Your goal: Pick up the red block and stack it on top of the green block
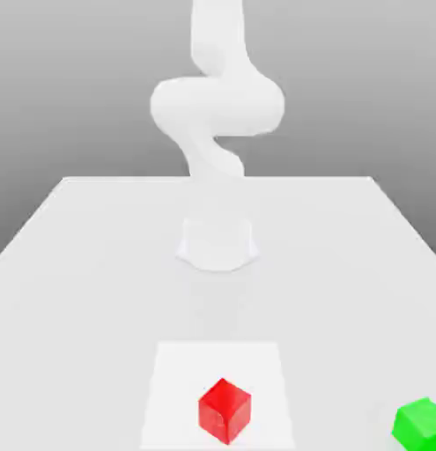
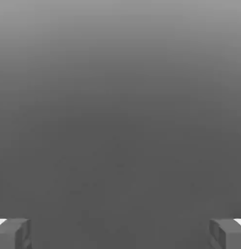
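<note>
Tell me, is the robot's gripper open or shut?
Open: in the hand view, the gripper has its two fingers standing wide apart.

Green block (image 1: 420, 425): cut off by the exterior view's edge.
Arm (image 1: 218, 106): upper part beyond the frame.

Looks like we've got a smooth, matt tabletop (image 1: 107, 308), a plasticky, slightly glossy red block (image 1: 225, 410), a smooth green block (image 1: 421, 424) and smooth, plastic-looking white arm links (image 1: 217, 106).
</note>
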Robot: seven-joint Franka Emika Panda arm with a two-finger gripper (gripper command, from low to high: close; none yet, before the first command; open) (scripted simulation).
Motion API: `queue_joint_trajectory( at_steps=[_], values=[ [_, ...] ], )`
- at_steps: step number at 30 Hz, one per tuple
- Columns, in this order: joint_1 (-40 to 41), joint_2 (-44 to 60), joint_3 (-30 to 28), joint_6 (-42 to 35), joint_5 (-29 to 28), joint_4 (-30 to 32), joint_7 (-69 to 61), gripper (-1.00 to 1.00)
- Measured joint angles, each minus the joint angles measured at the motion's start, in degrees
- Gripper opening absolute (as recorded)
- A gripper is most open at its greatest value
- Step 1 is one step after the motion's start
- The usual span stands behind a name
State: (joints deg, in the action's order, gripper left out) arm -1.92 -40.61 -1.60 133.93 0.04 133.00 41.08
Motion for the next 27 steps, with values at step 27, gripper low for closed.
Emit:
queue_joint_trajectory(
  at_steps=[27],
  values=[
    [-7.5,56.3,-5.7,25.6,5.5,10.9,-49.8,0.0]
  ],
)
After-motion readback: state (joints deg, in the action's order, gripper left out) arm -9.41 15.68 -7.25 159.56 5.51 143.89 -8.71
